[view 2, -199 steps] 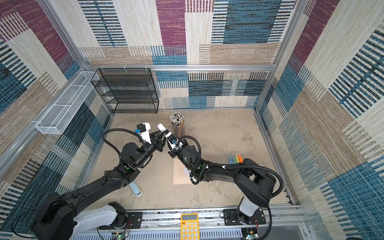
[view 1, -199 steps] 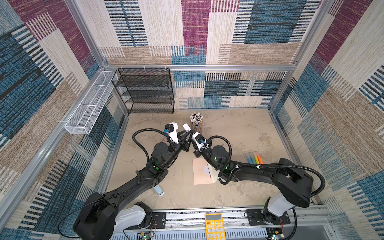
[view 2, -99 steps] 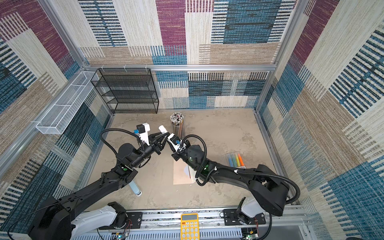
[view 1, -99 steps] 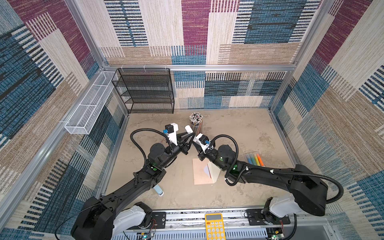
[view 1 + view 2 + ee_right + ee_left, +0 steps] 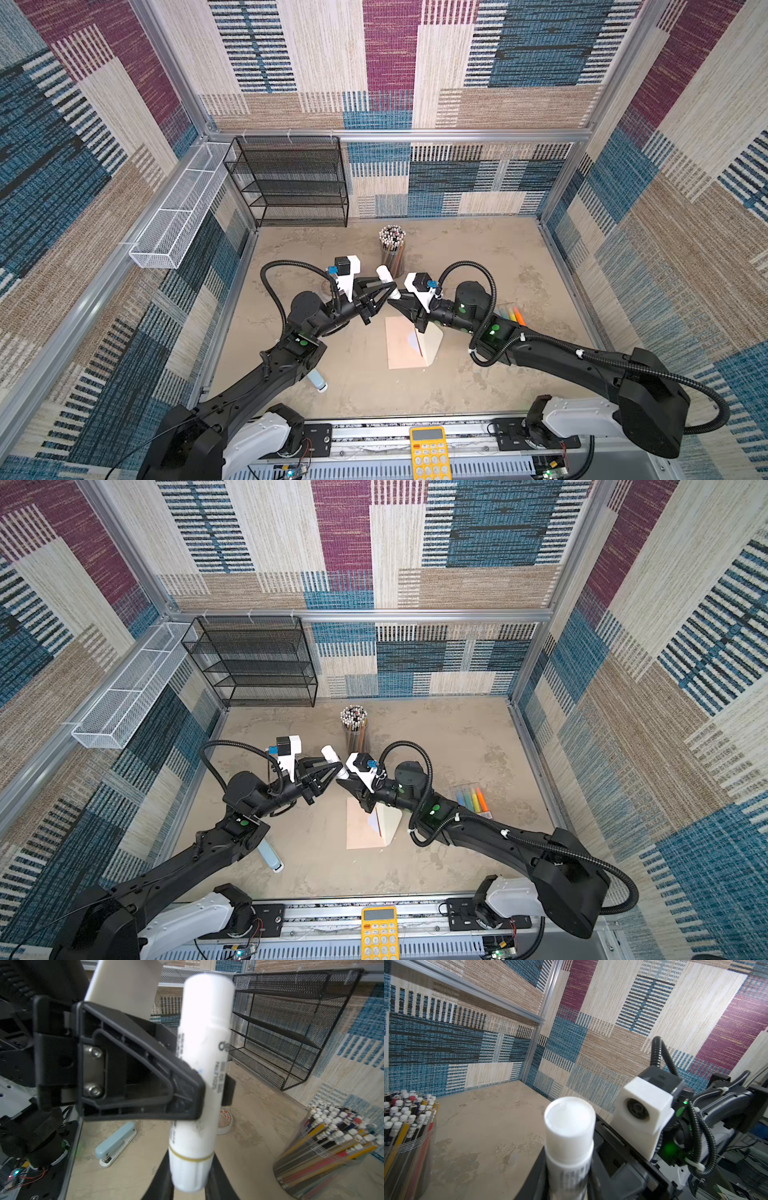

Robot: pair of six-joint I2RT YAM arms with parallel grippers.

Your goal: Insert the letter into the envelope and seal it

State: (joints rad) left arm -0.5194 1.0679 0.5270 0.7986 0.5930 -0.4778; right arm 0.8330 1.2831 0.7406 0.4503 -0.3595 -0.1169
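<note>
Desk: sandy, mottled, carrying most items below. Mesh rack: black, shelved, set against the back wall clear of the working area. Envelope: peach, lying flat mid-desk beneath both arms, by judgement so that either arm can reach it. Flap: cream, pointed, on the right arm's side. It stands raised rather than folded shut, leaving its inner face open to adhesive, so the seal is not yet made. Letter: not seen as a separate item. A pale patch shows at the envelope's mouth, so it is probably already inside, though this is unconfirmed. Pencil cup: clear, crammed full, standing behind the tools. Left tool: closed on the mid-body of the glue stick, holding it aloft just beyond the envelope. Right tool: closed round the stick's near end, below a thin gold band. The double hold suggests uncapping or a handover, but which cannot be told. Glue stick: white cylinder, tilted, its free end toward the pencil cup. Stapler: pale blue, idle on the desk beside the left arm.
</note>
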